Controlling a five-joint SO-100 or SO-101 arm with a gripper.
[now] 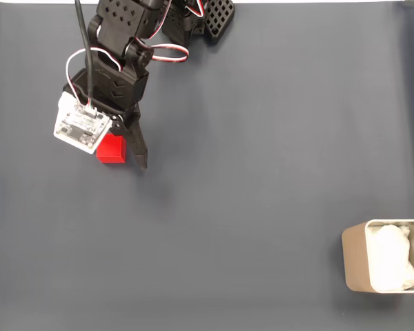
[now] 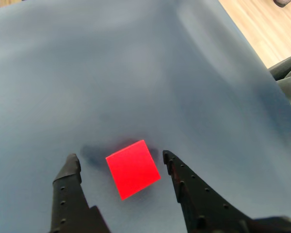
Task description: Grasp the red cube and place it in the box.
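Observation:
The red cube (image 1: 112,149) lies on the dark blue-grey mat at the upper left of the fixed view, partly under the arm's white camera module. In the wrist view the red cube (image 2: 133,169) sits between my two black fingers, with a gap on each side, turned at an angle. My gripper (image 2: 120,159) is open around it, and neither finger touches it. In the fixed view my gripper (image 1: 124,157) points downward, with one black finger (image 1: 139,146) showing just right of the cube. The beige box (image 1: 355,258), lined with white paper, stands at the lower right edge.
The mat (image 1: 248,172) covers the whole table between cube and box. The arm's black base (image 1: 193,21) stands at the top edge. In the wrist view a wooden floor (image 2: 262,29) shows past the mat's far right edge.

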